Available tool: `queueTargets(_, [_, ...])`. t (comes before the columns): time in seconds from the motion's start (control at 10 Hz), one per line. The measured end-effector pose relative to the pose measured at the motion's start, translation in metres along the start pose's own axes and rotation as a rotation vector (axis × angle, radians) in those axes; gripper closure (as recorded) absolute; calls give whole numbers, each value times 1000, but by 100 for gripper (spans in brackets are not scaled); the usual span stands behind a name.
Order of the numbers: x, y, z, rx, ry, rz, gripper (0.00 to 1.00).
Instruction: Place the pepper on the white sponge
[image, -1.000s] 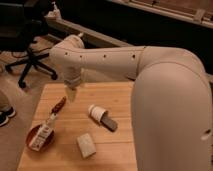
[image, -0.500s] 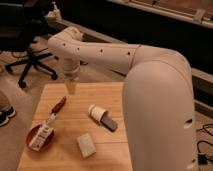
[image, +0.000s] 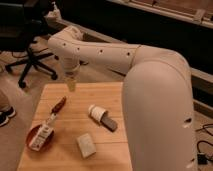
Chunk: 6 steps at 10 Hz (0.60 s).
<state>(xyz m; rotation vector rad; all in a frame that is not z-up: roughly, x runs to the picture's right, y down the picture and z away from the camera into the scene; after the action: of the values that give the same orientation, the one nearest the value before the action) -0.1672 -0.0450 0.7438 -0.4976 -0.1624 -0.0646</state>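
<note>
One change is recorded over the last second: the gripper (image: 71, 84) has been raised slightly above the wooden table (image: 107, 95) and the arm has been swung across, while the pepper (image: 58, 105) has not been shifted. The gripper is held over the table's far edge, up and right of the pepper and not touching it. Its fingers are spread wide, with nothing between them. The pick-up is therefore judged not yet made.

The pepper is laid flat on the table's left side, well apart from the white sponge (image: 86, 145) near the front edge. Its long axis is set diagonally, far-right to near-left, with the near end pointed toward the bowl (image: 31, 136). Which end is the tapered tip cannot be told.
</note>
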Motion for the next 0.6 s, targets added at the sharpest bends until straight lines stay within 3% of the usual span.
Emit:
queueTargets(0.2, [-8, -18, 3, 53, -49, -158, 35])
queueTargets(0.3, [-15, -24, 8, 68, -96, -276, 35])
queueTargets(0.6, [-22, -27, 31, 57, -171, -504, 35])
